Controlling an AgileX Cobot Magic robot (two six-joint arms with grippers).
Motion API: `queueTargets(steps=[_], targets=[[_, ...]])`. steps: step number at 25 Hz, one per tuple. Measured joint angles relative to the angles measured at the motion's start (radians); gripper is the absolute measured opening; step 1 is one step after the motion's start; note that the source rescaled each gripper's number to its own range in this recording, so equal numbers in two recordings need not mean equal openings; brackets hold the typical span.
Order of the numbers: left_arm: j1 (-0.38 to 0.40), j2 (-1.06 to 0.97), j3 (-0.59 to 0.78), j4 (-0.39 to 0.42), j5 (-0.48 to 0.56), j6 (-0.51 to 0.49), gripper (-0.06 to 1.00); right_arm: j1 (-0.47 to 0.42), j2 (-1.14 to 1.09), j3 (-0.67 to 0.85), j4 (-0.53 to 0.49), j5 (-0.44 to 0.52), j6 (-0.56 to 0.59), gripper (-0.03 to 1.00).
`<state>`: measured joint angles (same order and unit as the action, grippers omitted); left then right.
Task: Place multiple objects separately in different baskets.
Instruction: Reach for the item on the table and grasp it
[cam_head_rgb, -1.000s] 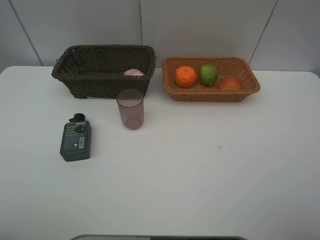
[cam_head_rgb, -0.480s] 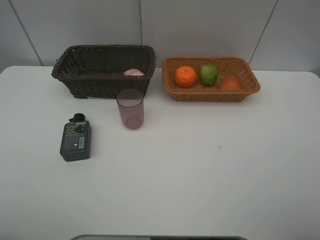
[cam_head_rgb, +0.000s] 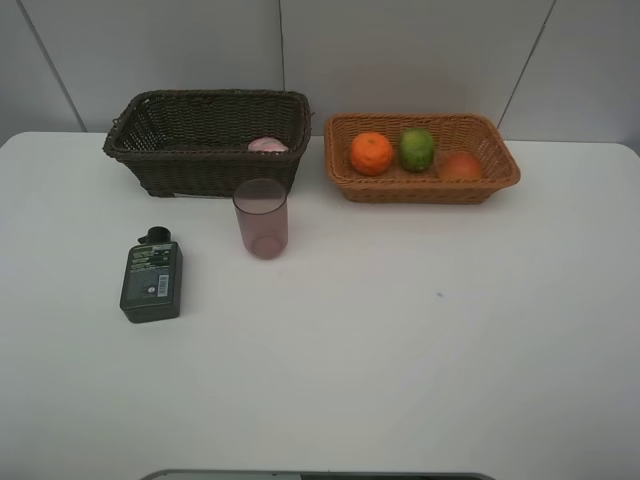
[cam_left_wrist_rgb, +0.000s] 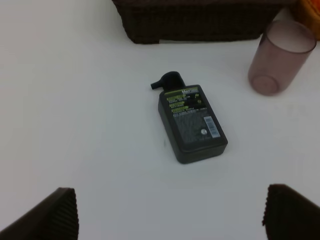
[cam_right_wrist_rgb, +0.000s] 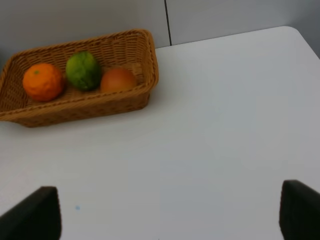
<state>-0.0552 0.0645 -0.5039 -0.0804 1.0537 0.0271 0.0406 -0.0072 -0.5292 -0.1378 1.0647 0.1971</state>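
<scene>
The dark green flat labelled flask (cam_head_rgb: 151, 281) and the translucent pink cup (cam_head_rgb: 261, 218) were found in front of the deep dark brown wicker basket (cam_head_rgb: 200, 170), not yet binned. The left gripper (cam_left_wrist_rgb: 170, 219) and right gripper (cam_right_wrist_rgb: 165, 215) were held empty, fingers spread. A left-gripper descent onto the flask was judged due next.

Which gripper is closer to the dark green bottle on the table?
Left. The left gripper hangs open facing the dark green bottle. The right gripper faces the tan basket on the other side; its camera does not show that bottle.
</scene>
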Motion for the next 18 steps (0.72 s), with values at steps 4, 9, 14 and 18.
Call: queueTargets(steps=[4,9,14,18], targets=[[0.000,0.130,0.000,0.004,0.000,0.000,0.96,0.000,0.000,0.000,0.000,-0.001,0.000,0.95],[0.000,0.326,-0.029,0.021,-0.099,0.000,0.96,0.000,0.000,0.000,0.000,-0.001,0.000,0.95],[0.000,0.543,-0.065,0.021,-0.273,0.000,0.96,0.000,0.000,0.000,0.000,-0.001,0.000,0.95],[0.000,0.751,-0.099,0.018,-0.356,0.000,0.96,0.000,0.000,0.000,0.000,-0.001,0.000,0.95]])
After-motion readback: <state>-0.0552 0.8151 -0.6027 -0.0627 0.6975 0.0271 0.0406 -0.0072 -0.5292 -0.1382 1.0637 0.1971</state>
